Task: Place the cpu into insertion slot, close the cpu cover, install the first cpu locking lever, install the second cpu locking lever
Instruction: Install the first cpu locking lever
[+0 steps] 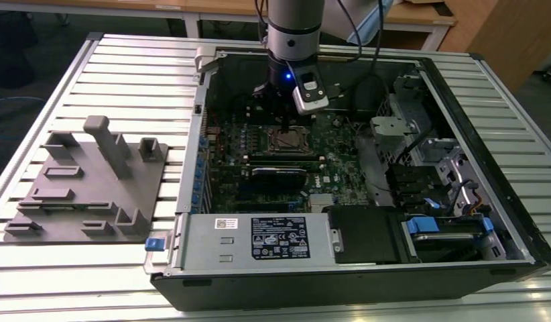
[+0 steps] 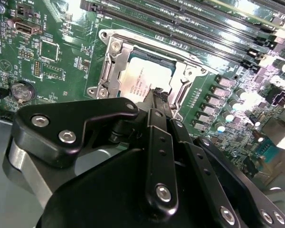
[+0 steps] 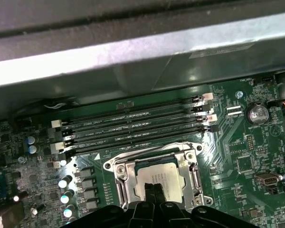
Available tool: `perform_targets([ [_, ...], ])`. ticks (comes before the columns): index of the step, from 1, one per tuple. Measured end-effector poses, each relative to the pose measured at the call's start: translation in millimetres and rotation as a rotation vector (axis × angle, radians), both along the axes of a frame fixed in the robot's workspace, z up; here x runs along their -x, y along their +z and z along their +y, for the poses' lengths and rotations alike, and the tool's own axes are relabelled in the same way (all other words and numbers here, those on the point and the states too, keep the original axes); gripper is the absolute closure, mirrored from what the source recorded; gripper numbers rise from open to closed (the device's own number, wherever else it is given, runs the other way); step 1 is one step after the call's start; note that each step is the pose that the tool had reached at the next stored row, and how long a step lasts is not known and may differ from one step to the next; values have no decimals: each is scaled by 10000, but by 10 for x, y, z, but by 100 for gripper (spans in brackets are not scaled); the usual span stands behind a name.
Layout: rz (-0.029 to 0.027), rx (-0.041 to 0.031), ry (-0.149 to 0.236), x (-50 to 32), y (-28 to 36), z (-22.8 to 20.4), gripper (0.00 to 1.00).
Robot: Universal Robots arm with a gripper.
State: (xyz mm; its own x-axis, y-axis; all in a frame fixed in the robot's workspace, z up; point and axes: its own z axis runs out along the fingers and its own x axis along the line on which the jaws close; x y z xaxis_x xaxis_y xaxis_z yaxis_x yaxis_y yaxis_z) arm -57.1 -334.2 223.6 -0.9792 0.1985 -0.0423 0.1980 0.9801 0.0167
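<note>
My fingers (image 3: 155, 190) over the cpu (image 3: 164, 183)

The fingers are pressed together, holding nothing, their tips touching the cpu, which lies in the insertion slot (image 2: 115, 76). The print on the cpu is unreadable.

The exterior view looks down from high and far on the open computer case (image 1: 347, 168); both wrist views sit close above one insertion slot (image 2: 142, 76) (image 3: 156, 173) — from opposite sides.

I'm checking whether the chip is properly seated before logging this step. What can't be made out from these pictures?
- The cpu: in both wrist views the gripper covers its near edge, so full seating is unclear.
- The cpu cover: in the first wrist view its near side is hidden by the gripper.
- The insertion slot: in the exterior view it is too small for any detail.
</note>
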Motion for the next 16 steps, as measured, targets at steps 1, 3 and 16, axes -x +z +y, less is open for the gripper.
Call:
perform_targets([
  [1,1,1,0,0,0,0,89],
  [3,1,1,0,0,0,0,89],
  [16,1,4,0,-78,-1,-27,89],
])
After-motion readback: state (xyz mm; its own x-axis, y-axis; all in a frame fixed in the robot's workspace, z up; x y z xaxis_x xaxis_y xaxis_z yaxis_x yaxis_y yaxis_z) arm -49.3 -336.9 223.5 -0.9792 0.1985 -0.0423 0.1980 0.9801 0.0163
